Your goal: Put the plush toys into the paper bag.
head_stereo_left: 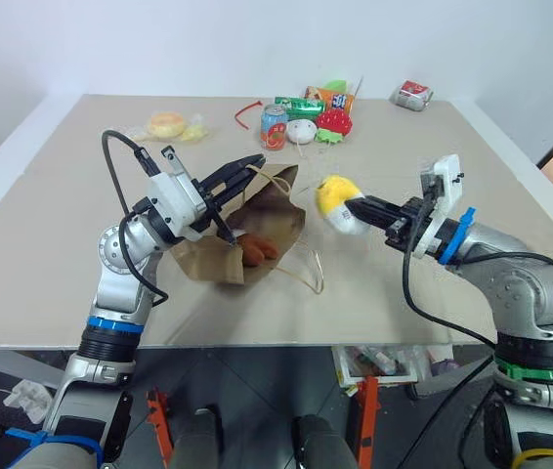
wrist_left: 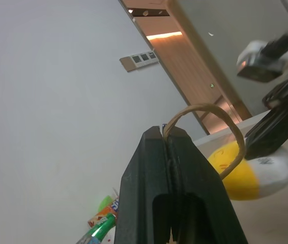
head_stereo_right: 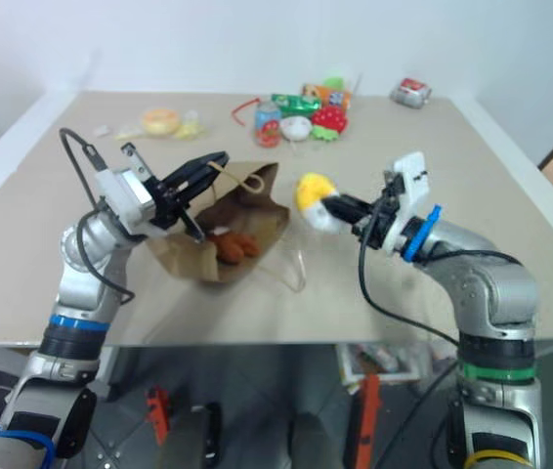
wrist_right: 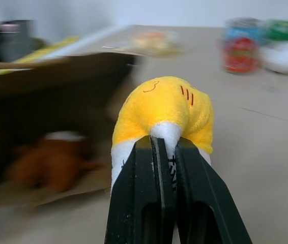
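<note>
**Egg toy pinched beside the open bag, monkey toy already inside**

Nearest the camera, two grippers were seen over one beige table. At the centre left of the head view, the left gripper was shut on one of the two thin cord handles of the single paper bag, so that the bag's mouth was held up and open; the second handle lay loose on the table at the bag's lower right.

At the centre right, the right gripper was closed on the white lower part of the egg toy, whose yellow top pointed toward the bag. The toy was held clear of the table, just right of the bag's mouth and not touching it.

Two plush toys were counted: the egg toy in the right pincer, and the brown monkey toy, which lay inside the bag, below the left gripper.

Along the upper part of the frame, well apart from both grippers, were seen one drink can, one small white ball toy, one red strawberry toy, some green and orange packets, and one pale round item at upper left. One small red and grey pack lay at upper right.
</note>
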Robot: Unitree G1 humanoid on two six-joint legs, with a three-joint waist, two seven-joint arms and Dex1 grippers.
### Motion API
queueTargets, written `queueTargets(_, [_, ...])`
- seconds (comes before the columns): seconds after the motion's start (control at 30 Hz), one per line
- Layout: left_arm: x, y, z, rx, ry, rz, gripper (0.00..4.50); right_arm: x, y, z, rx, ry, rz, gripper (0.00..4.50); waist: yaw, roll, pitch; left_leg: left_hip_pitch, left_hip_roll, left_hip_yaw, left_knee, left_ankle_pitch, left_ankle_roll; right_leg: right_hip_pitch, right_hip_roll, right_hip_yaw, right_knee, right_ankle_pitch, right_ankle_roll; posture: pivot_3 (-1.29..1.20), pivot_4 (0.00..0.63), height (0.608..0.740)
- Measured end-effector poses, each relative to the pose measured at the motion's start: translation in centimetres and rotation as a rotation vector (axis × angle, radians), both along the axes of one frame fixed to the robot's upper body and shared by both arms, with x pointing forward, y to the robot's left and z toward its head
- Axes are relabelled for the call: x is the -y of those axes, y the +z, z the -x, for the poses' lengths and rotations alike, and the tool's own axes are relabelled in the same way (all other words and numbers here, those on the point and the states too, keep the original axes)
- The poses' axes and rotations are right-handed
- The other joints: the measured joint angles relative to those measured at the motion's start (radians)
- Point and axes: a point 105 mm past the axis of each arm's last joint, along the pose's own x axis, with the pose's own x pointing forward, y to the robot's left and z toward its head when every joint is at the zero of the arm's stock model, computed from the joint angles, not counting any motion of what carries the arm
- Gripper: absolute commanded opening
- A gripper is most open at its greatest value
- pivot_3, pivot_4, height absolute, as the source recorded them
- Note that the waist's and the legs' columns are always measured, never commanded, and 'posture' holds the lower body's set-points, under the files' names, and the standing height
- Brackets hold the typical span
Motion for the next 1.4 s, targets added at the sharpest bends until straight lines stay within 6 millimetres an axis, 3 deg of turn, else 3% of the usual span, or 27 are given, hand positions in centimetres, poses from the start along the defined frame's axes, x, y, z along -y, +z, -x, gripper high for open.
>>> queueTargets(0.2, [0.0, 0.0, 0.0, -0.001, -0.001, 0.000, 0.00, -2.0, 0.6, 1.7, -0.009, 0.124, -0.011, 0.06, -0.002, 0.000, 0.000, 0.001, 0.000, 0.000, 0.000, 0.000, 0.000, 0.000, 0.000, 0.000, 0.000, 0.003, -0.003, 0.00, 0.150, 0.740])
queueTargets(0.23, [0.1, 0.0, 0.0, -0.001, -0.004, 0.000, 0.00, -4.8, 0.2, 2.6, -0.015, 0.216, -0.005, 0.06, -0.002, 0.000, 0.000, 0.002, 0.000, 0.000, 0.001, 0.000, 0.000, 0.000, 0.000, 0.000, 0.000, 0.005, -0.004, 0.00, 0.150, 0.740])
queueTargets(0.4, [0.2, 0.0, 0.0, 0.001, -0.007, 0.001, 0.00, -8.2, -0.6, 2.1, -0.035, 0.273, 0.022, 0.06, -0.002, 0.000, 0.000, 0.002, 0.001, 0.001, 0.001, 0.000, 0.000, -0.001, 0.000, -0.001, 0.000, 0.006, -0.005, 0.00, 0.150, 0.740])
queueTargets(0.5, [0.1, 0.1, 0.0, 0.002, -0.005, 0.000, 0.00, -8.7, -1.3, 0.4, -0.063, 0.211, 0.031, 0.06, -0.002, 0.000, 0.000, 0.002, 0.001, 0.001, 0.001, 0.000, 0.000, -0.001, 0.000, -0.001, 0.000, 0.006, -0.005, 0.00, 0.150, 0.740])
queueTargets(0.57, [0.1, 0.1, 0.0, 0.004, -0.004, -0.001, 0.00, -9.0, -2.2, -2.7, -0.080, 0.076, 0.081, 0.06, -0.002, 0.000, 0.000, 0.002, 0.001, 0.001, 0.001, 0.000, 0.000, -0.002, 0.000, -0.001, 0.000, 0.006, -0.005, 0.00, 0.150, 0.740])
queueTargets(0.63, [0.1, 0.1, 0.0, 0.003, -0.005, -0.001, 0.00, -9.2, -2.5, -3.6, -0.082, 0.039, 0.092, 0.06, -0.001, 0.000, 0.000, 0.001, 0.001, 0.001, 0.000, 0.000, 0.000, -0.002, 0.000, -0.001, 0.000, 0.006, -0.005, 0.00, 0.150, 0.740])
queueTargets(0.7, [0.1, 0.1, 0.0, 0.004, -0.003, -0.001, 0.00, -9.2, -2.8, -4.1, -0.085, 0.015, 0.100, 0.97, -0.001, 0.000, 0.000, 0.000, 0.001, 0.001, 0.000, 0.000, 0.000, -0.002, 0.000, -0.001, 0.000, 0.006, -0.006, 0.00, 0.150, 0.740])
queueTargets(0.73, [0.1, 0.1, 0.0, 0.004, -0.003, -0.001, 0.00, -9.3, -3.0, -4.4, -0.090, 0.004, 0.108, 0.97, -0.001, 0.000, 0.000, 0.000, 0.001, 0.001, 0.000, 0.000, 0.000, -0.002, 0.000, -0.001, 0.000, 0.006, -0.006, 0.00, 0.150, 0.740])
queueTargets(0.77, [0.1, 0.1, 0.0, 0.003, -0.004, -0.001, 0.00, -9.9, -3.2, -4.8, -0.090, -0.005, 0.123, 1.66, -0.001, 0.000, 0.000, 0.000, 0.001, 0.001, 0.000, 0.000, 0.000, -0.002, 0.000, -0.001, 0.000, 0.007, -0.007, 0.00, 0.150, 0.740])
queueTargets(0.8, [0.1, 0.1, 0.0, 0.003, -0.004, -0.001, 0.00, -9.9, -3.2, -4.8, -0.090, -0.004, 0.123, 1.84, -0.001, 0.000, 0.000, -0.001, 0.001, 0.001, 0.000, 0.000, 0.000, -0.002, 0.000, -0.001, 0.000, 0.006, -0.007, 0.00, 0.150, 0.740])
queueTargets(0.9, [0.1, 0.1, 0.0, 0.004, -0.003, -0.001, 0.00, -10.7, -3.5, -4.5, -0.101, 0.036, 0.112, 3.05, -0.001, 0.000, 0.000, -0.001, 0.001, 0.001, 0.000, 0.000, 0.000, -0.002, 0.001, -0.001, 0.000, 0.006, -0.006, 0.00, 0.150, 0.740])
queueTargets(0.93, [0.1, 0.1, 0.0, 0.004, -0.004, -0.001, 0.00, -10.9, -3.5, -4.4, -0.106, 0.046, 0.108, 3.66, -0.001, 0.000, 0.000, -0.001, 0.001, 0.000, 0.000, 0.000, 0.000, -0.002, 0.001, -0.001, 0.000, 0.006, -0.006, 0.00, 0.150, 0.740])
queueTargets(0.97, [0.1, 0.1, 0.0, 0.004, -0.003, -0.001, 0.00, -11.0, -3.5, -4.3, -0.110, 0.057, 0.101, 3.66, -0.001, 0.000, 0.000, -0.001, 0.001, 0.000, 0.000, 0.000, 0.000, -0.002, 0.001, -0.001, 0.000, 0.006, -0.006, 0.00, 0.150, 0.740])
queueTargets(1.0, [0.1, 0.1, 0.0, 0.004, -0.003, -0.001, 0.00, -11.1, -3.4, -4.2, -0.111, 0.062, 0.097, 4.32, -0.001, 0.000, 0.000, -0.001, 0.001, 0.000, 0.000, 0.000, 0.000, -0.002, 0.001, -0.001, 0.000, 0.005, -0.007, 0.00, 0.150, 0.740])
queueTargets(1.1, [0.1, 0.1, 0.0, 0.003, -0.004, -0.001, 0.00, -11.1, -3.2, -4.1, -0.109, 0.067, 0.079, 4.48, -0.001, 0.000, 0.000, -0.001, 0.001, 0.000, 0.000, 0.000, 0.000, -0.002, 0.001, -0.001, 0.000, 0.005, -0.007, 0.00, 0.150, 0.740])
queueTargets(1.27, [0.1, 0.1, 0.0, 0.003, -0.005, 0.002, 0.00, -8.4, -2.0, -3.5, -0.153, 0.053, -0.002, 4.48, 0.000, 0.000, 0.000, -0.001, 0.001, 0.001, 0.000, 0.000, 0.000, -0.002, 0.000, -0.001, 0.000, 0.006, -0.008, 0.00, 0.150, 0.740])
queueTargets(1.3, [0.2, 0.1, 0.0, 0.003, -0.006, 0.003, 0.00, -7.7, -1.7, -2.9, -0.157, 0.069, -0.009, 4.48, 0.001, 0.000, 0.000, -0.002, 0.001, 0.001, 0.000, 0.000, 0.000, -0.002, 0.000, -0.001, 0.000, 0.006, -0.008, 0.00, 0.150, 0.740])
queueTargets(1.33, [0.1, 0.1, 0.0, 0.002, -0.004, 0.004, 0.00, -6.1, -1.0, -1.1, -0.142, 0.127, -0.022, 4.48, 0.001, 0.000, 0.000, -0.002, 0.001, 0.001, 0.000, 0.000, 0.000, -0.002, 0.000, -0.001, 0.000, 0.005, -0.008, 0.00, 0.150, 0.740])
queueTargets(1.4, [0.1, 0.1, 0.0, 0.002, -0.003, 0.005, 0.00, -5.2, -0.8, -0.3, -0.133, 0.148, -0.024, 4.48, 0.001, 0.000, 0.000, -0.002, 0.001, 0.001, 0.000, 0.000, 0.000, -0.002, 0.000, -0.001, 0.000, 0.004, -0.007, 0.00, 0.150, 0.740])
